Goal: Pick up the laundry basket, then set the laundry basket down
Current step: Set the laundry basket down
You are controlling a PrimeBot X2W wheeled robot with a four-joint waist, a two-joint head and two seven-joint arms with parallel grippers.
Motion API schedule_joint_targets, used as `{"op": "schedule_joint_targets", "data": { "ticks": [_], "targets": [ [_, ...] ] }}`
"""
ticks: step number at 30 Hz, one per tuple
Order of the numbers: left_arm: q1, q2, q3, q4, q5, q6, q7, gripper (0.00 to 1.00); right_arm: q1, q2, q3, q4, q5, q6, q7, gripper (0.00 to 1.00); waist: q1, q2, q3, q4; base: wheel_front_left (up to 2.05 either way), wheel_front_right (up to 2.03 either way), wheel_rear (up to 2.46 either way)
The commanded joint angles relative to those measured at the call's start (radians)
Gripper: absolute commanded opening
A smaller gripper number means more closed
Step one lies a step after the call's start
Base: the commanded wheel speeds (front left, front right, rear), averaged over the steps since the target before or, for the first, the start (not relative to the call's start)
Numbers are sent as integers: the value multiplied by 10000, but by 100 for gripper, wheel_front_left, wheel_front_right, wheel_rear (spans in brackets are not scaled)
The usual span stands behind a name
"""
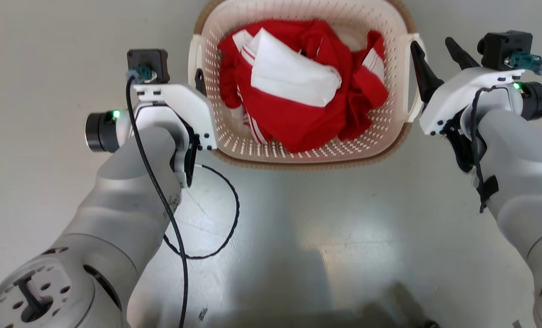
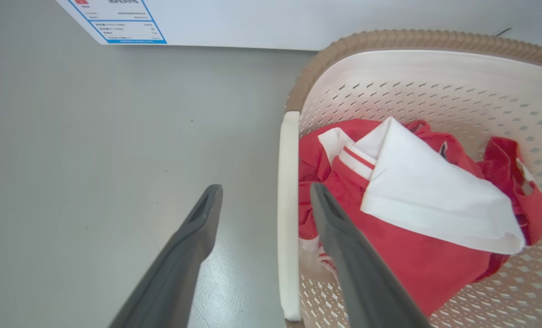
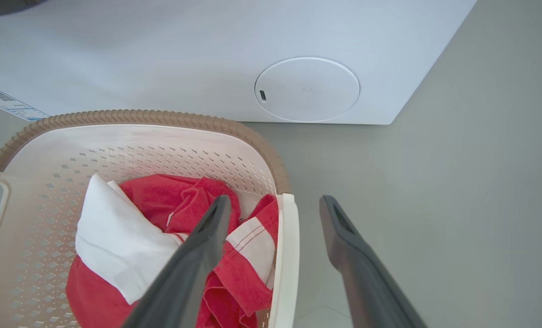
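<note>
Head view: basket (image 1: 307, 150) at 12 o'clock, likely light, stiff. My left pincer (image 2: 265, 189) and right pincer (image 1: 432, 43) spread astride handles (image 2: 289, 182) at 9 and 3; grip there.

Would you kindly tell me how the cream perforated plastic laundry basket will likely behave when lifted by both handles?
The cream perforated plastic laundry basket probably stays fairly rigid, its thin holed walls perhaps flexing slightly. It likely feels light: only crumpled red-and-white clothing lies inside. The thin white loop handles look smooth, so an uneven lift might tip it.
</note>
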Motion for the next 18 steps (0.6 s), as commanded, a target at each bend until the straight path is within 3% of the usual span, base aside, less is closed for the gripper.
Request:
{"op": "schedule_joint_targets", "data": {
  "ticks": [1, 8, 18],
  "targets": [
    [154, 153, 172, 17, -9, -67, -117, 100, 719, -22, -7, -95, -102, 62, -62, 100, 0, 0, -386, 9, 0, 0, 0],
    [564, 130, 982, -312, 647, 78, -143, 100, 1243, -76, -581, -239, -679, 62, -63, 100, 0, 0, -1611, 100, 0, 0, 0],
    [2422, 422, 3124, -1359, 2512, 18, -146, 100, 2528, -141, -1854, -677, -1947, 62, -63, 100, 0, 0, -3951, 250, 0, 0, 0]
  ]
}}
